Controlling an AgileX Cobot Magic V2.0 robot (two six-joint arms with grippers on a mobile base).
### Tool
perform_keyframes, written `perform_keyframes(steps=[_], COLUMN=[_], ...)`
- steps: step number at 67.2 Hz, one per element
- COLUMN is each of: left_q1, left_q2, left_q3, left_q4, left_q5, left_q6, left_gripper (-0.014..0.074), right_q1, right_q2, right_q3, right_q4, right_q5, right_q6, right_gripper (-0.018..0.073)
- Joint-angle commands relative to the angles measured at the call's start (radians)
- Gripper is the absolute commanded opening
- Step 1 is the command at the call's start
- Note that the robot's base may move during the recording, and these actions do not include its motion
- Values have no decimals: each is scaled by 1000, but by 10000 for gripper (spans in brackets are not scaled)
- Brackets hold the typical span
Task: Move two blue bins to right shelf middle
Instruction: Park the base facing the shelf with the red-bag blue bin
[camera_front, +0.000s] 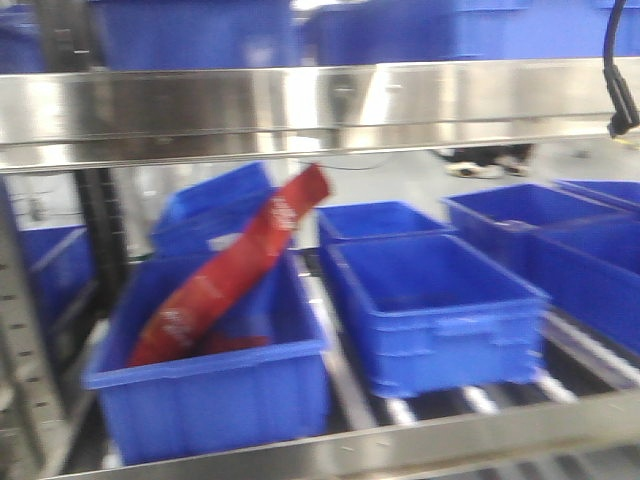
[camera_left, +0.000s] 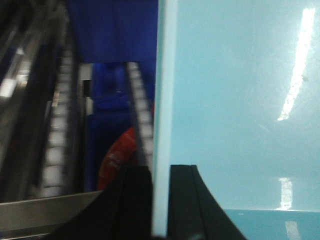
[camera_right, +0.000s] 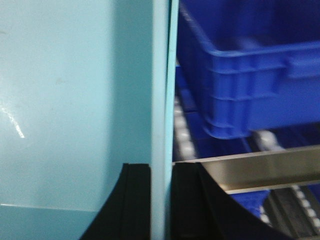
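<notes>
A pale blue bin (camera_left: 235, 100) fills the right of the left wrist view. My left gripper (camera_left: 161, 170) is shut on its thin side wall, one black finger (camera_left: 132, 200) outside and the other inside. The same pale blue bin (camera_right: 65, 100) fills the left of the right wrist view, where my right gripper (camera_right: 161, 167) is shut on its opposite wall. Neither this bin nor the grippers show in the front view. There, dark blue bins (camera_front: 435, 310) stand on the roller shelf ahead.
The left dark blue bin (camera_front: 210, 390) holds a red packet (camera_front: 235, 270) leaning out of it. More dark bins (camera_front: 590, 260) stand to the right. A steel shelf beam (camera_front: 300, 105) crosses above and a front rail (camera_front: 450, 440) below. A dark bin (camera_right: 250, 75) sits well beyond my right gripper.
</notes>
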Motion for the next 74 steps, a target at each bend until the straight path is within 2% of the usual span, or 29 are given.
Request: perform_keyframes(steps=[1,74], left_q1=[0,0], left_q2=[-10,-10], left_q3=[-18,-18], left_q4=[21,21], left_q5=[-93,-93], left_q6=[-3,-3], left_gripper=[-111,-111], right_q1=[8,8], right_q2=[-23,-23], right_q3=[-20,-20], right_q4=[8,8], right_q5=[-143,-143], right_q6=[-2,-2], right_gripper=[-163,-163])
